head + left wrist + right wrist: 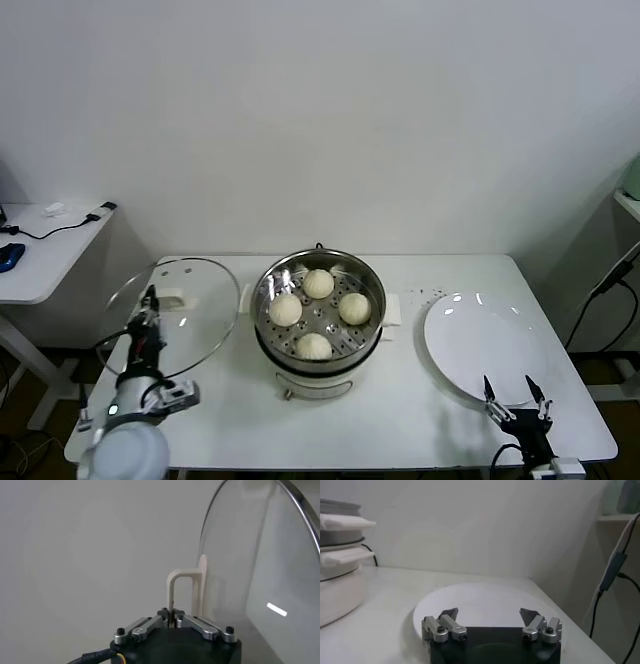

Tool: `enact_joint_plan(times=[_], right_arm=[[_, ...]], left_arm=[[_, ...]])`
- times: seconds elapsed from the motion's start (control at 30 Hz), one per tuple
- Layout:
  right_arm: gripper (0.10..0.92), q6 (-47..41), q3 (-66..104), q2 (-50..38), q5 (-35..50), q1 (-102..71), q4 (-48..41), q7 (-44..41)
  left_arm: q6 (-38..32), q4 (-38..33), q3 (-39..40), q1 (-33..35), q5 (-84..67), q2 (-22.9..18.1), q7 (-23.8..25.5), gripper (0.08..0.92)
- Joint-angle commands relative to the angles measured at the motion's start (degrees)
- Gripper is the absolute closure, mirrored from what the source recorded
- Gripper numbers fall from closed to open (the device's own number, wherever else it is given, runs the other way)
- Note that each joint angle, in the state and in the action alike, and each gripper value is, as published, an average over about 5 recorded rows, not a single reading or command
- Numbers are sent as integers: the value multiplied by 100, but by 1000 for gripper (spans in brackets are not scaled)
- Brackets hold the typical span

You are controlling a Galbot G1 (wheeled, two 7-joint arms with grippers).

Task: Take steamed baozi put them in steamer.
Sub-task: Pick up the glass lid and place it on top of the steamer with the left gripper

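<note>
Several cream-white steamed baozi (318,283) sit on the perforated tray inside the shiny steamer (262,292), which stands mid-table on its white base. My left gripper (150,300) is left of the steamer, shut on the cream handle (185,582) of the round glass lid (200,330). It holds the lid tilted above the table's left end. In the left wrist view the left gripper (171,616) pinches one leg of the handle. My right gripper (512,390) rests open and empty at the front right, just before the white plate (480,345).
The white plate (480,600) lies bare beyond my right gripper (488,614), with the steamer's side (335,580) farther off. A side desk (45,250) with cables stands at far left. A cable (600,290) hangs at far right.
</note>
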Motion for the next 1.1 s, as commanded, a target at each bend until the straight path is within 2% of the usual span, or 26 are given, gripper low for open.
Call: enact_joint_plan(times=[0.03,0.3,0.63,0.9,1.1], right_arm=[[203,-150,-15,189,-488,-10,226,-1],[203,-129,-30,352,-641,-50,205,-16],[203,-114,27,386,-649,-68,246,-37],[203,-46,118,413,-598,-71,237,-37],[203,2,133,421,-522,-57,198,-28]], left_arm=[[1367,-98,2183,-1392,993,-702,775,857],[1457,332,2684,-2014,1384,-1175,1038,857],[1405,911,3215,-2159,2346,-2308,1262,857],[1348,1400,3354,-2233,2621,-2766,1220,857],[1251,1609,3354,-2039,2903,-2821,1235,857]])
